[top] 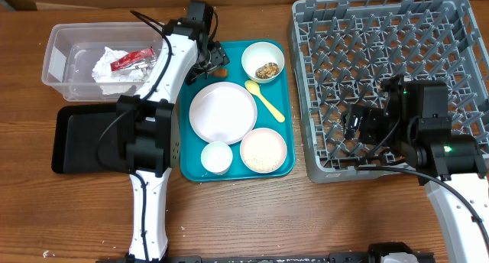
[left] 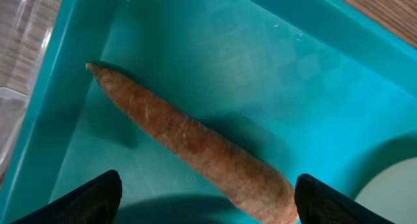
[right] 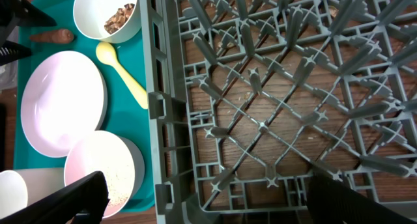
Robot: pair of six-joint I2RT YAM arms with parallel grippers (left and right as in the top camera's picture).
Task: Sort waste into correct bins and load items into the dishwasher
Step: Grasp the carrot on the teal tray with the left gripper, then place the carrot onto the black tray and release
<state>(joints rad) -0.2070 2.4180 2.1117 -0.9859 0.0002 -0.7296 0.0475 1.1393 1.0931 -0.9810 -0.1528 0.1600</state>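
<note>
An orange carrot (left: 189, 142) lies in the far left corner of the teal tray (left: 228, 55). My left gripper (left: 208, 204) is open just above it, one finger on each side of its thick end; it also shows in the overhead view (top: 212, 60). The clear tub (top: 61, 60) holds the crumpled napkin (top: 107, 70) and the red wrapper (top: 131, 60). The black tray (top: 76, 137) lies in front of the tub. My right gripper (right: 202, 198) is open and empty over the near left corner of the grey dish rack (top: 382, 64).
On the teal tray (top: 284, 102) are a white plate (top: 222, 112), a bowl of brown scraps (top: 263, 62), a bowl of rice (top: 263, 150), a small cup (top: 216, 157) and a yellow spoon (top: 264, 99). The rack stands right beside the tray.
</note>
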